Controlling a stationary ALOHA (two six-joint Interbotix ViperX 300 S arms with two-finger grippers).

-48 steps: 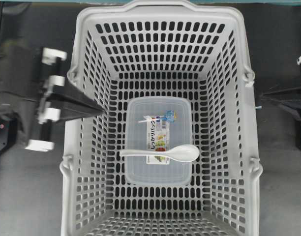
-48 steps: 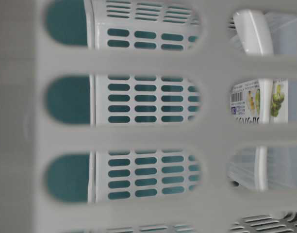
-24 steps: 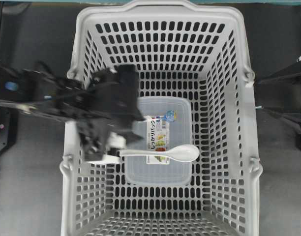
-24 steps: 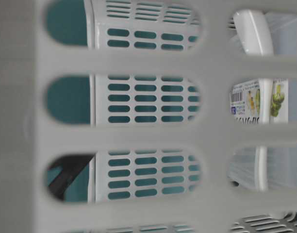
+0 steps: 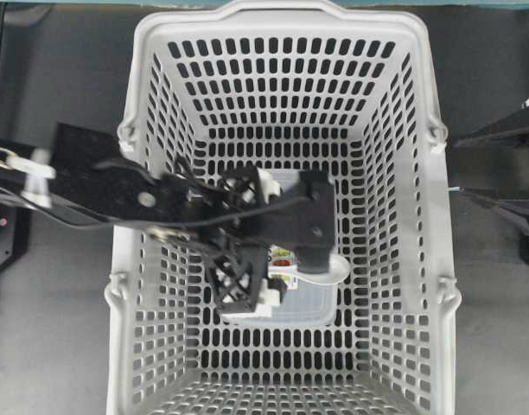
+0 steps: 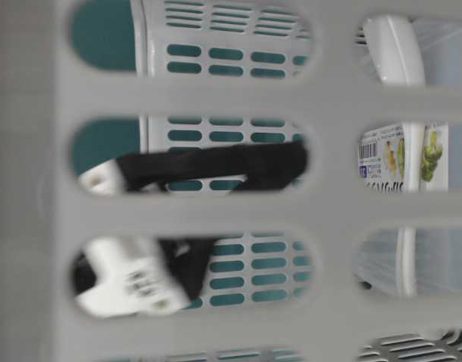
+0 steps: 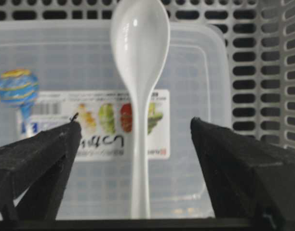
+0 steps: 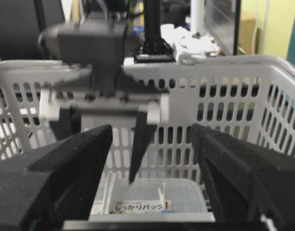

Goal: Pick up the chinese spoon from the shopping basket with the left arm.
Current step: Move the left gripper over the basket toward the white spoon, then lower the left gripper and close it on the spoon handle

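Left arm over the spoon, hiding most of it from above

The left arm (image 5: 117, 194) covers all but the bowl edge of the one chinese spoon (image 7: 139, 77), which lies crosswise on the single clear food container (image 7: 51, 62) in the shopping basket (image 5: 420, 216). The left gripper (image 7: 135, 139) is spread wide, untouching; the right gripper (image 8: 152, 144) also gapes, outside the basket.

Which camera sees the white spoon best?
The left wrist view: the whole chinese spoon lies between the open fingers. Overhead, the left arm hides most of it. Table-level shows slivers; the right wrist view, part of it at the left.
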